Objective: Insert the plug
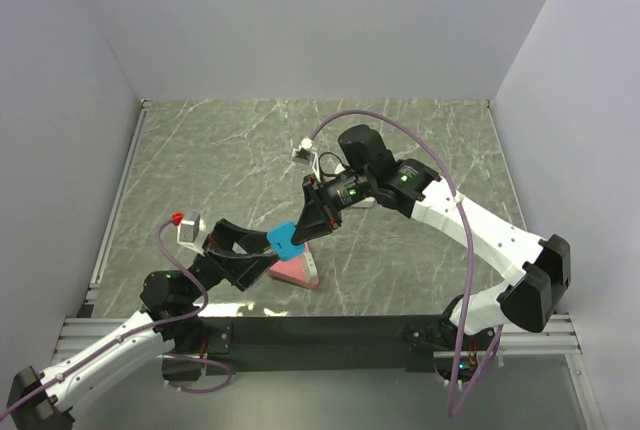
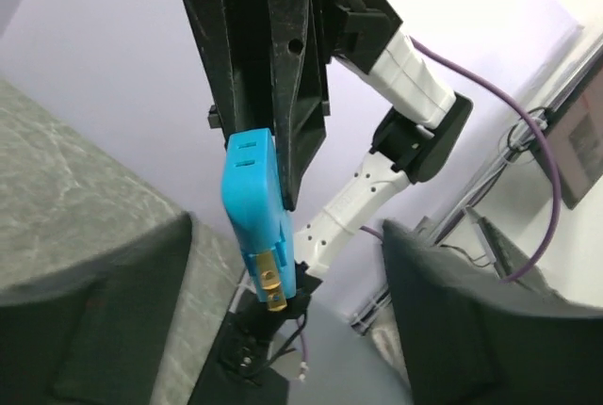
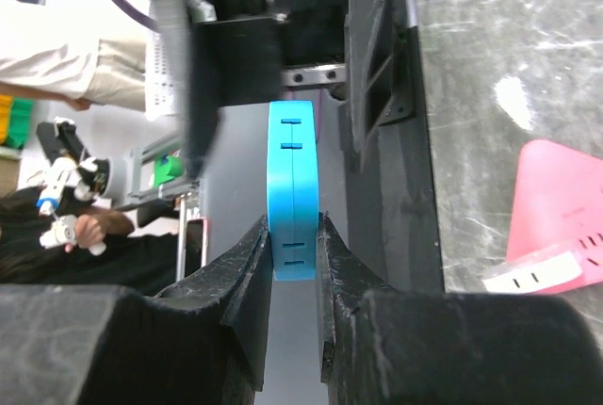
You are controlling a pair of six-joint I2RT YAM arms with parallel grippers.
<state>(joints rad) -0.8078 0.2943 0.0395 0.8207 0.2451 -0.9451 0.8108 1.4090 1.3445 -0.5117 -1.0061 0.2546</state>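
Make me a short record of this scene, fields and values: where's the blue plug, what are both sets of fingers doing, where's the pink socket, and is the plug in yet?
plug: blue plug, gold prongs bare, held above the table
right fingers: shut on the blue plug
left fingers: open, either side of the pronged end, not gripping
socket: pink socket, lying on the table, not held
inserted: not yet

A blue plug [image 1: 285, 241] between the left end effector [image 1: 262, 253] and the right end effector [image 1: 304, 233], well above a pink block [image 1: 296, 272]
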